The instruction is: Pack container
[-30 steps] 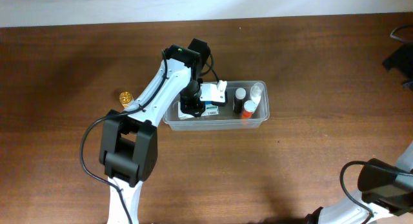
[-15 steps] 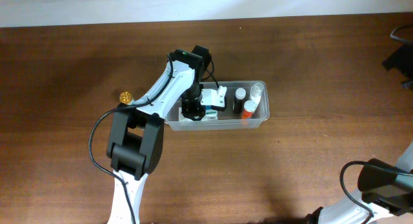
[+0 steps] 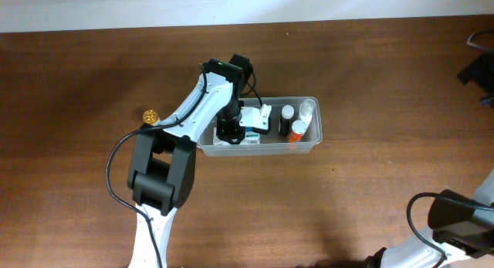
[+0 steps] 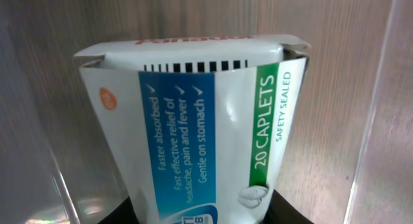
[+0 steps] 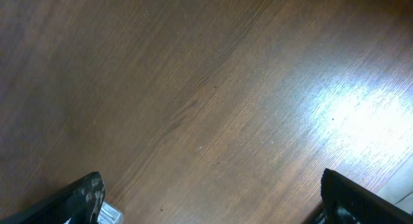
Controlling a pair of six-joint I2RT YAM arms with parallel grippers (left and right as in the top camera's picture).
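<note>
- The left gripper is clamped on a caplet box, down inside the left end of the container (small bottles stand at its right end).
- The container sits mid-table, slightly far.
- The right gripper is spread wide over the table.

This is looking like a robot lab: a left arm and a right arm are standing at a wooden table, cables trailing.

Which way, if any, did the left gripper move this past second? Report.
Yes. The left gripper, shut on the box, moved slightly down into the container.
</note>
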